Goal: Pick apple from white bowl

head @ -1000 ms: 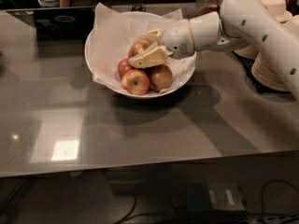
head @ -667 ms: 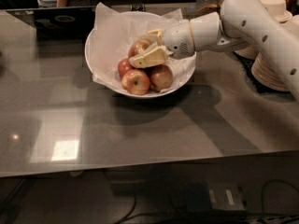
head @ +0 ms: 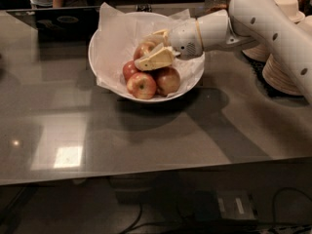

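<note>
Fingers (head: 155, 59) closed on apple (head: 144, 49), white bowl (head: 91, 65)

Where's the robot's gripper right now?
In the camera view, upper centre, the cream two-finger gripper is inside the paper-lined white bowl, at the rearmost red apple.

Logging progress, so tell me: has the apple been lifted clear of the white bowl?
No, the apple lies inside the white bowl beside three other apples, with the pincer down in the bowl at it.
</note>
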Controlling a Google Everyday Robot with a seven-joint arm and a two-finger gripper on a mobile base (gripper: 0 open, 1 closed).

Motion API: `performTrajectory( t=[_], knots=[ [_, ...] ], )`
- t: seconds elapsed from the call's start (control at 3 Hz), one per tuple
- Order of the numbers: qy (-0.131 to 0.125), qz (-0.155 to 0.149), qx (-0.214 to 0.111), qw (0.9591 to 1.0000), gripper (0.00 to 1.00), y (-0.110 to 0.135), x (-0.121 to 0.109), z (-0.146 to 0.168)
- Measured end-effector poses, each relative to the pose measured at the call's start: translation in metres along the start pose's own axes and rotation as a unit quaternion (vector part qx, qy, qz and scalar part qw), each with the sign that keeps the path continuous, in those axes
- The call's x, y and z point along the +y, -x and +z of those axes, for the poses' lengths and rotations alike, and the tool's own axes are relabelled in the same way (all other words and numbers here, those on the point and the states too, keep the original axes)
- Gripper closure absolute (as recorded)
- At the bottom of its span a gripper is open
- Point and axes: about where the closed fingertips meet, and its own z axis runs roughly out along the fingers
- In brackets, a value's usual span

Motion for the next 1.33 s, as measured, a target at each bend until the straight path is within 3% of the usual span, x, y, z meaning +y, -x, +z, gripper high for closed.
performTrajectory(
  t=[0.67, 1.0, 1.33],
  knots=[
    [-0.005, -0.043, 0.010, 0.9990, 1.00, 0.054, -0.001, -0.023],
    [-0.010, -0.054, -0.005, 0.9985, 1.00, 0.071, 0.007, -0.041],
    [-0.016, -0.062, -0.026, 0.9976, 1.00, 0.079, 0.045, -0.073]
  ],
)
